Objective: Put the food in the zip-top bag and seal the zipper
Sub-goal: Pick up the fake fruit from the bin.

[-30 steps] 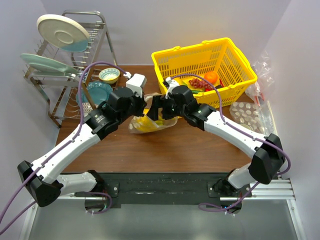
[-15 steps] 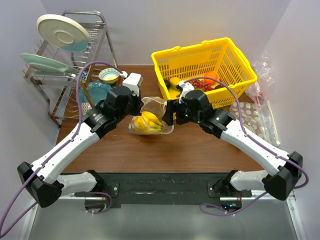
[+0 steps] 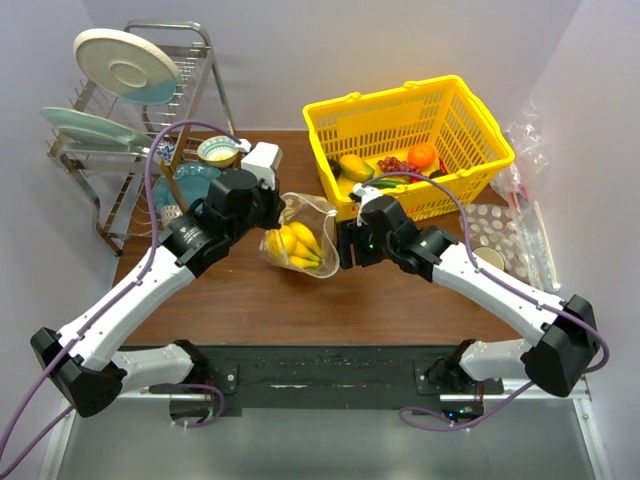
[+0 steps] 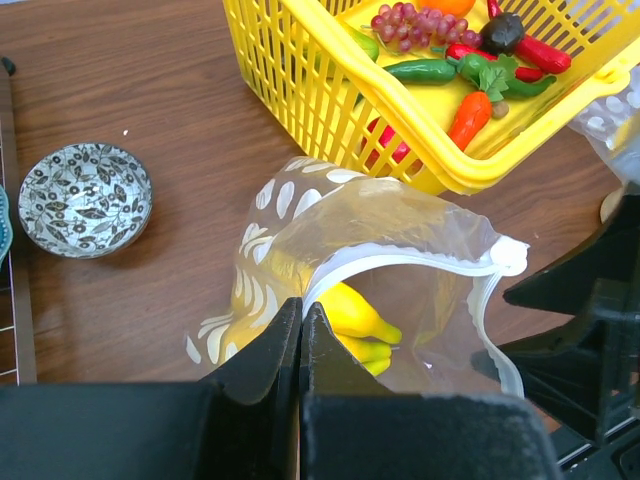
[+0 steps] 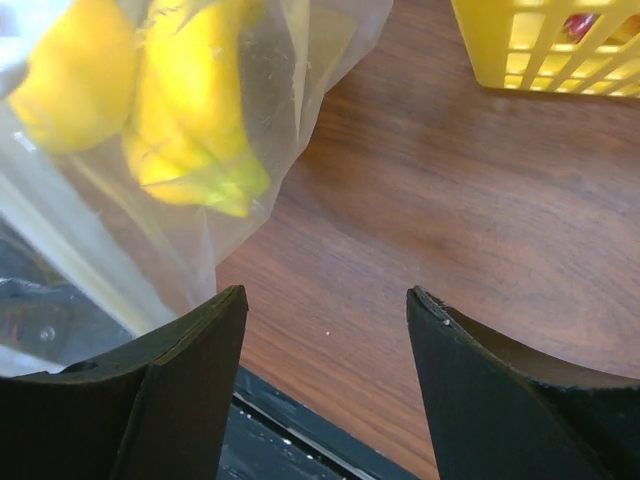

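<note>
Here, left gripper (image 4: 301,306) clamps the zip-top bag (image 4: 400,225) rim; right gripper (image 5: 325,296) gapes empty.

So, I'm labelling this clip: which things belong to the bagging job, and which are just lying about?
In the job: zip-top bag, banana bunch inside it, mango-like fruit and long green vegetable in the yellow basket, left pincer shut on the bag's mouth, right pincer open beside it.
Lying about: yellow basket, red grapes, orange, patterned bowl.
</note>
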Robot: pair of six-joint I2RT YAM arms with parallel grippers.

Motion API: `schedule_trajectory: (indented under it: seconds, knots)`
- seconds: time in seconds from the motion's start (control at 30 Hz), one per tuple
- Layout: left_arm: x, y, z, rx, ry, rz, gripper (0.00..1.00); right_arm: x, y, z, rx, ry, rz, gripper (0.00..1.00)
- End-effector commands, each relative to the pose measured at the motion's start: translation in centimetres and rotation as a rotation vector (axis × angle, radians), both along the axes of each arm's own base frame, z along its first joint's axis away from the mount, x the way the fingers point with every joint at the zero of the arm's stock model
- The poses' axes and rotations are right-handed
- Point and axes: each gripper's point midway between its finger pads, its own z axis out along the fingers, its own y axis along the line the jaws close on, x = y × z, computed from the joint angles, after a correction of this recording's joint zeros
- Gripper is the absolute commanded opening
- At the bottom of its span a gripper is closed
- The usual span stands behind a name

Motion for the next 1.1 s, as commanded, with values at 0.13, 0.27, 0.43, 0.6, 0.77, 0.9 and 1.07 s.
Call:
schedule_trajectory:
  seconds: [0.13,0.27,0.43,0.6,0.77,0.9,1.07]
  knots:
    - [-0.1,0.9,2.3,-0.016,-0.082,0.013,0.0,3.8,-2.5,12.6,0.006,-0.348,-0.099,0.69]
    - [-0.2,0.8,1.7,-0.021,-0.079,0.005,0.0,6.2,-3.2,16.4,-0.143,-0.347,-0.112,0.64]
    - [-0.4,0.4,1.4,-0.032,-0.078,-0.02,0.0,11.2,-2.3,18.2,-0.212,-0.345,-0.148,0.65]
    - [-0.8,-0.3,1.2,-0.04,-0.064,-0.065,0.0,17.2,-4.1,16.6,-0.193,-0.25,-0.219,0.68]
    - [-0.9,-0.6,0.9,-0.035,-0.05,-0.076,0.0,21.4,-5.2,11.5,-0.253,-0.151,-0.246,0.91]
    - [-1.0,-0.9,1.0,-0.031,-0.041,-0.093,0.0,22.1,-6.3,7.2,-0.331,-0.056,-0.234,0.96]
    - [-0.8,-1.0,0.8,-0.023,-0.033,-0.098,0.0,21.5,-6.5,1.9,-0.366,0.073,-0.175,0.97]
